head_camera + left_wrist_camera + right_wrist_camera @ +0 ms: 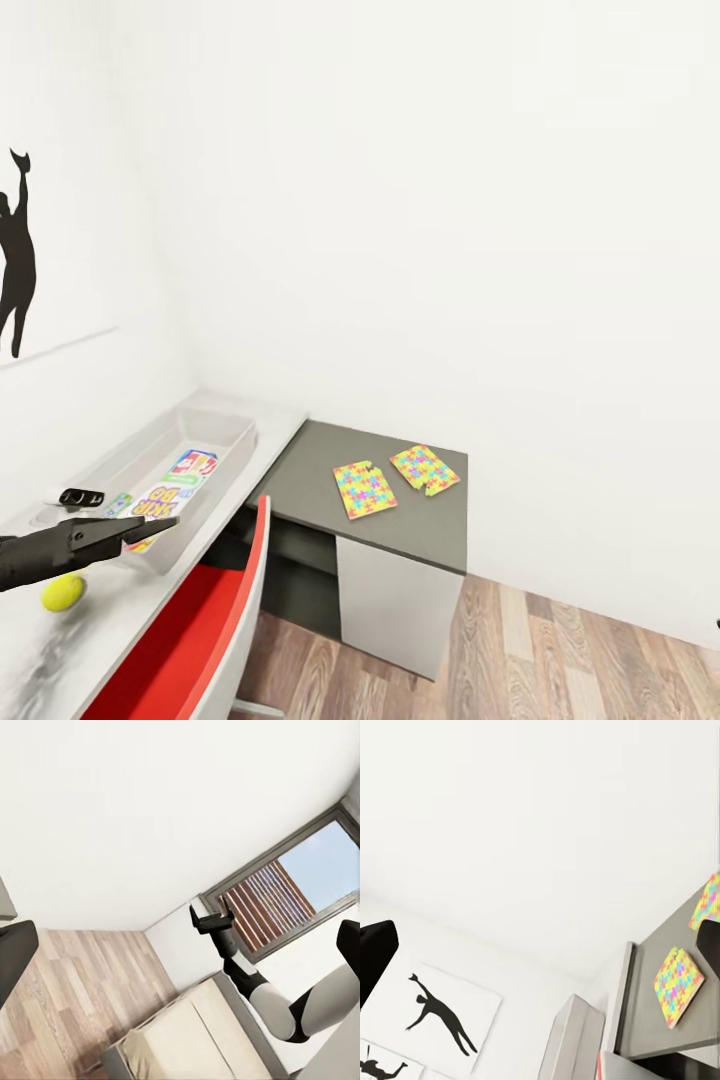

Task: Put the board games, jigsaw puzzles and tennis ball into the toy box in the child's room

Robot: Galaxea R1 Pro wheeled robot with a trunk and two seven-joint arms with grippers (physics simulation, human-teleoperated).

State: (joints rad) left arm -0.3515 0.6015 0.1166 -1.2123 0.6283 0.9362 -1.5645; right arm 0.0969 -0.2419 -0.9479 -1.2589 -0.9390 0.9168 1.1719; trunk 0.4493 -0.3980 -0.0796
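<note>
The clear plastic toy box (pixel 222 428) on the pale table (pixel 60 655) already holds board games. The left gripper (pixel 150 527), fingers wide open and empty, hovers at the box's near end. Judging next: the yellow-green tennis ball (pixel 62 592) beside that end, then two multicoloured flat jigsaw puzzles (pixel 364 489) (pixel 424 469) mid grey desk (pixel 310 478), long axes toward the wall.

My left arm cut off at the frame edge, my left end effector (pixel 150 525) hiding part of the board games (pixel 165 490) in the toy box (pixel 225 440), their largest print big enough to read, chair (pixel 215 620) cropped below.
</note>
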